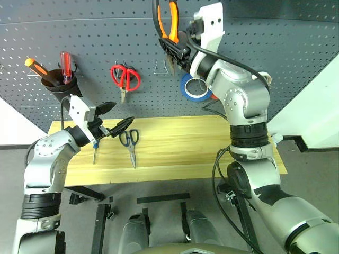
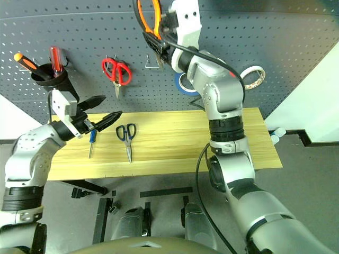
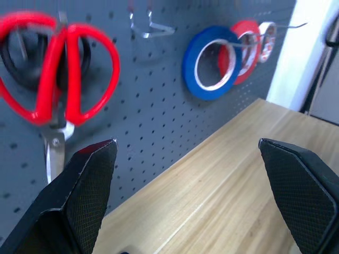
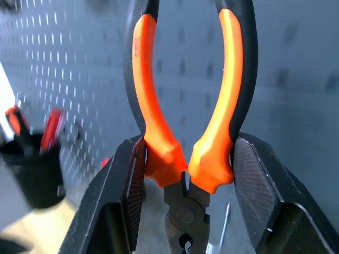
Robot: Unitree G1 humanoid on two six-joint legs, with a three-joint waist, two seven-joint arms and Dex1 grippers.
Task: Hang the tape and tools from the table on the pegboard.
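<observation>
The right claw [image 4: 183, 174] pinches the pliers [image 4: 185, 106] at the base of their orange-and-black handles, holding them high against the pegboard [image 1: 265, 32], handles at twelve o'clock and the nose at six. The blue tape [image 1: 192, 88] hangs on a hook just at five o'clock of that claw. The left claw [image 1: 114, 117] is spread wide and holds nothing, hovering over the tabletop [image 1: 180, 153]. The dark-handled scissors [image 1: 130, 144] lie on the wood at about five o'clock of it, and the blue-handled screwdriver [image 1: 95, 150] at seven o'clock.
</observation>
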